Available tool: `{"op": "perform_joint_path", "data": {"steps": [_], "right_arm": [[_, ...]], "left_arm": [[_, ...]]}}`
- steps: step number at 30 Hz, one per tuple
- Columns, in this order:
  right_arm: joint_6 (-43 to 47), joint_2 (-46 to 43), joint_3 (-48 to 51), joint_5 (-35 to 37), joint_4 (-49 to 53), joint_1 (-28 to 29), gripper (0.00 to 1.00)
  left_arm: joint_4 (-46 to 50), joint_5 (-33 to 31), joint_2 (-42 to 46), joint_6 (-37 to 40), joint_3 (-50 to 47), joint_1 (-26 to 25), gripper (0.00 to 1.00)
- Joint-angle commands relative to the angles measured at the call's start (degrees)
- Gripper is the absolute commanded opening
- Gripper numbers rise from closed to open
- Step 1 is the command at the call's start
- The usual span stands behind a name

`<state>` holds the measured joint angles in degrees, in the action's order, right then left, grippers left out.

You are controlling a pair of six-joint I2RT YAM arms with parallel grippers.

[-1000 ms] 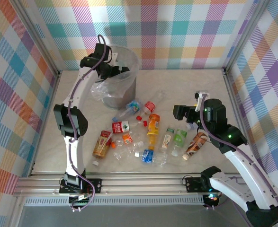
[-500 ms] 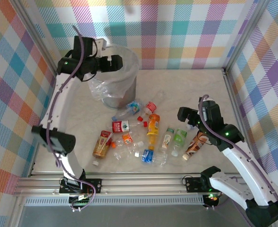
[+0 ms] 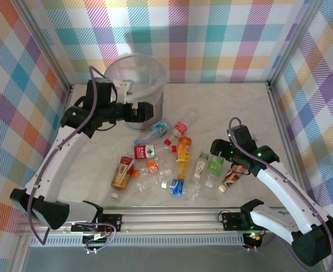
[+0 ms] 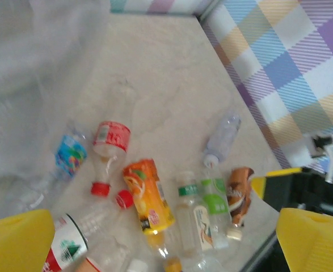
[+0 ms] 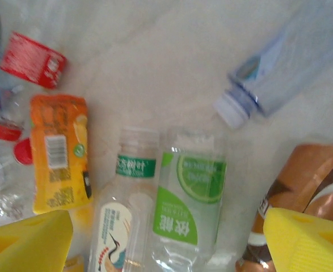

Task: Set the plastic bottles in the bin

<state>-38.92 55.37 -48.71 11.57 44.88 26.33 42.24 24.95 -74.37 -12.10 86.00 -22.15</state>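
One green-labelled bottle (image 5: 190, 198) under released right pincer (image 5: 166, 229); left pincer (image 4: 166, 229) released, beside bin (image 3: 160, 85)

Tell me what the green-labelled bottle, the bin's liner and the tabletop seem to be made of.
Green-labelled bottle: clear thin plastic, glossy; the surface beneath shows through its wall.
Bin's liner: thin translucent plastic film, crinkled and hazy.
Tabletop: smooth pale surface with faint marble-like veining; whether it is stone or printed laminate, I cannot tell.
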Motion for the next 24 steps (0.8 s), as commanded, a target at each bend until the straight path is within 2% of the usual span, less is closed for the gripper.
{"op": "perform_joint_path", "data": {"steps": [1, 8, 13, 19, 24], "right_arm": [[-4.88, 1.72, 1.68, -4.99, 1.63, 0.3, 0.85], [-8.86, 3.57, 6.18, -7.86, 0.23, 1.01, 0.74], [-9.85, 5.32, 8.06, -8.46, -1.85, 1.67, 0.73], [-9.6, 8.97, 9.66, -10.23, -6.05, 2.14, 0.73], [-9.95, 10.19, 10.82, -9.34, -7.22, 2.24, 0.73]], "left_arm": [[-2.98, 1.74, 3.78, -3.4, -4.49, -0.73, 1.0], [-7.27, 3.0, 9.68, -7.32, -12.48, -1.49, 1.0], [-9.73, 9.37, 9.91, -6.11, -14.17, -1.66, 1.0], [-12.39, 12.34, 8.46, -5.93, -15.83, -1.88, 1.0], [-14.01, 9.05, 10.53, -5.24, -17.23, -2.37, 1.0]]}}
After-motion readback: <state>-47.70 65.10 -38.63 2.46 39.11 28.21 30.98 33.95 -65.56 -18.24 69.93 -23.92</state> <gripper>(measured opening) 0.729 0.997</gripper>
